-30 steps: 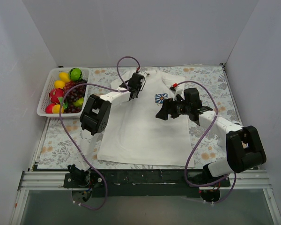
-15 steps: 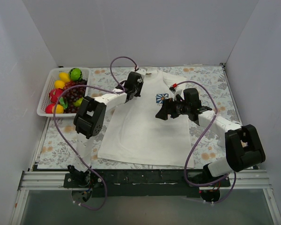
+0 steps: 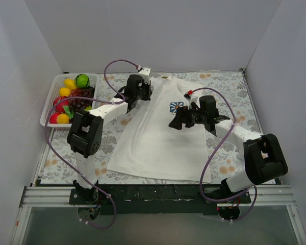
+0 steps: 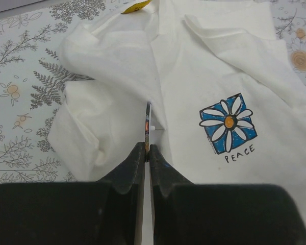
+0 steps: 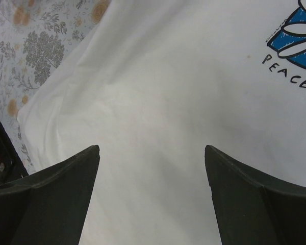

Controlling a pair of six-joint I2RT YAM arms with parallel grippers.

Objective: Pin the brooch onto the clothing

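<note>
Brownish brooch (image 4: 148,120) (edge-on) pinched in left claw (image 4: 147,147).

one overhead, two close wrist views, shirt (image 3: 158,143) shared

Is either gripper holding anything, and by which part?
The left gripper pinches the brooch by its near edge, and the rest sticks out edge-on. The right gripper is open, holding nothing, above the T-shirt.

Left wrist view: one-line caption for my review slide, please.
Left gripper shut on the brooch, held edge-on over the T-shirt, left of its PEACE logo.
</note>
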